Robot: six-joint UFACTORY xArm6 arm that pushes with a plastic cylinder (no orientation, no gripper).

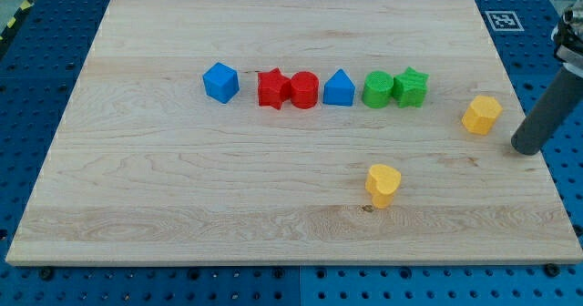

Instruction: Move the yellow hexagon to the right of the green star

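Near the view's right edge, my tip (526, 147) just right of yellow hexagon (482, 114), green star (411, 86) up-left, no jaws visible.

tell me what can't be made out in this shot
- Rod above my tip: cut off by the view's right edge.
- Yellow heart: its far side faces away from the camera.
- Red star and red cylinder: touching or merely close, cannot tell.

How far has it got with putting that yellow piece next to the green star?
Partly there: the yellow hexagon already sits on the view's right of the green star, though apart and lower. My tip rests just right of the hexagon, not touching. Left: nudging it closer and level.
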